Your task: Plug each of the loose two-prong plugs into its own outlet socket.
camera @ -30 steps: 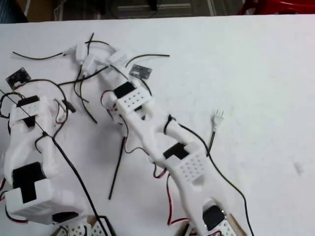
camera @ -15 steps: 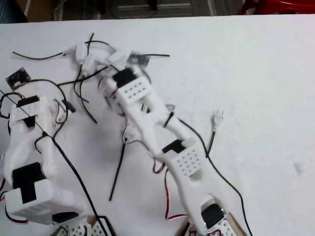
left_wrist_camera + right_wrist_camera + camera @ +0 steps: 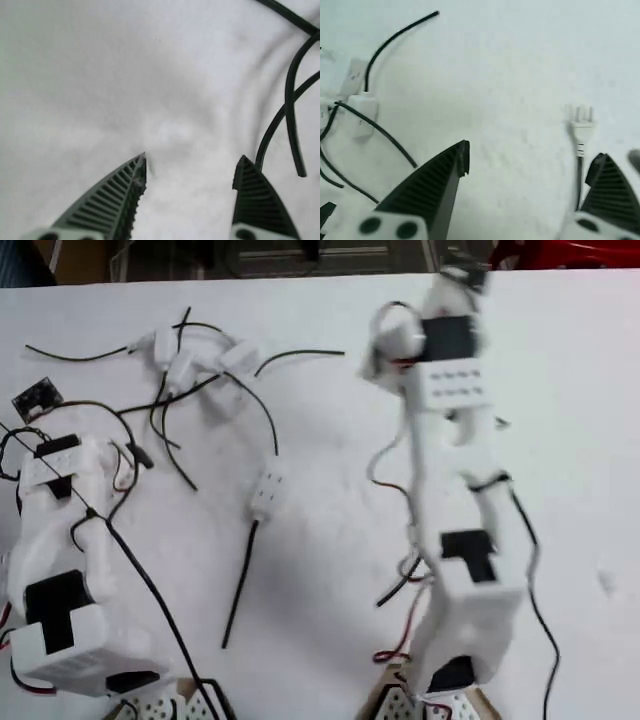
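Observation:
A white outlet socket [image 3: 268, 490] on a black cable lies mid-table. More white sockets and plugs [image 3: 190, 355] sit tangled in black wires at the far left; the right wrist view shows that cluster [image 3: 359, 107] too. My right arm [image 3: 445, 390] is raised over the far right of the table. Its gripper [image 3: 532, 150] is open, and a white two-prong plug [image 3: 581, 125] lies on the table below, close to one finger. My left gripper [image 3: 192, 159] is open just above bare table beside black cables [image 3: 292, 105]. The left arm [image 3: 60, 510] stands at the left edge.
A small circuit board [image 3: 38, 397] is mounted on the left arm. Loose black wires [image 3: 170, 430] run between the left arm and the socket cluster. The white table [image 3: 580, 470] stretches right of the right arm, with its far edge at the back.
The right arm swung from the wire cluster to the far right and rose. The white socket it hovered over now lies uncovered mid-table. The left arm stayed still.

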Robot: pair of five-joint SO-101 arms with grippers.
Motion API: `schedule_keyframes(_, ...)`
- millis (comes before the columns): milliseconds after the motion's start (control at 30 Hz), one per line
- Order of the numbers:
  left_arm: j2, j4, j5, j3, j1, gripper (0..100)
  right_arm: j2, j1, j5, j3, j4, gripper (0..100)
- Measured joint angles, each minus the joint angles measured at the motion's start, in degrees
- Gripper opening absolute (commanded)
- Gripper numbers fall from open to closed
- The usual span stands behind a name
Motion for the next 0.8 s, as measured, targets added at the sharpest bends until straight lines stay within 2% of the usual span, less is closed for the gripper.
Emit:
schedule_keyframes(200, 0.00, 0.00, 0.00, 0.00, 0.26, 28, -9.49, 7.38, 9.23, 22.07, -0.88, 35.8)
schedule_keyframes(400, 0.00, 0.00, 0.00, 0.00, 0.26, 28, -8.53, 11.52, 15.91, 36.40, -13.54, 35.8)
schedule_keyframes(633, 0.00, 0.00, 0.00, 0.00, 0.26, 28, 2.64, 11.52, 22.42, 38.24, -21.80, 35.0)
schedule_keyframes(800, 0.00, 0.00, 0.00, 0.00, 0.26, 28, 12.04, 11.60, 23.56, 34.29, -21.98, 25.8)
